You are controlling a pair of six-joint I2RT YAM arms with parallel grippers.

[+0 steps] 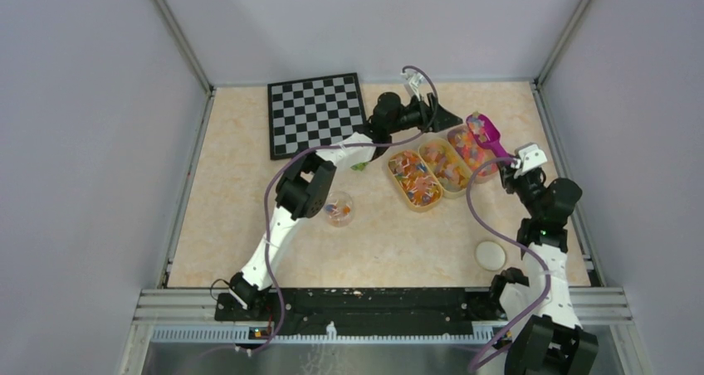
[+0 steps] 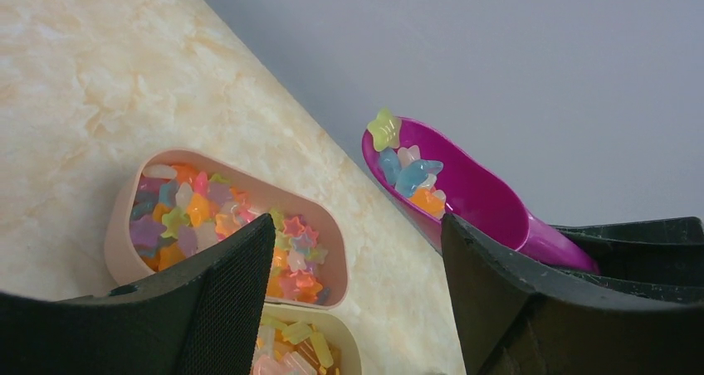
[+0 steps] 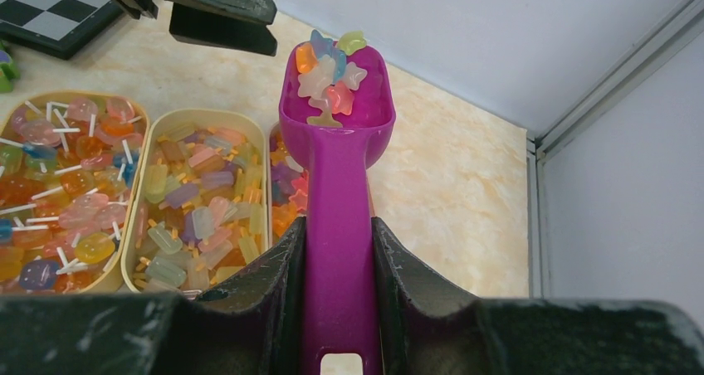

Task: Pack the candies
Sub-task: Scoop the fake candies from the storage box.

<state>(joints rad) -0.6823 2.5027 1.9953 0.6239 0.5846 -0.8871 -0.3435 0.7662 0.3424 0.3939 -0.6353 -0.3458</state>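
My right gripper [image 3: 339, 226] is shut on the handle of a magenta scoop [image 3: 336, 143], which is lifted over the far end of the rightmost tray. Several star-shaped candies [image 3: 332, 68] lie heaped at the scoop's tip [image 2: 411, 172]. Three oval trays hold more candies: stars in the pink one [image 2: 199, 155], ice-lolly shapes in the middle one [image 3: 207, 112], lollipops in the left one [image 1: 413, 178]. My left gripper [image 2: 357, 226] hangs open behind the trays, beside the scoop [image 1: 486, 134], with nothing between its fingers. A small clear cup [image 1: 338, 209] holds a few candies.
A chessboard [image 1: 315, 112] lies at the back left. A small green block [image 1: 359, 166] sits beside the left arm's forearm. A white round lid [image 1: 491, 255] rests near the right arm's base. The back wall stands close behind the scoop.
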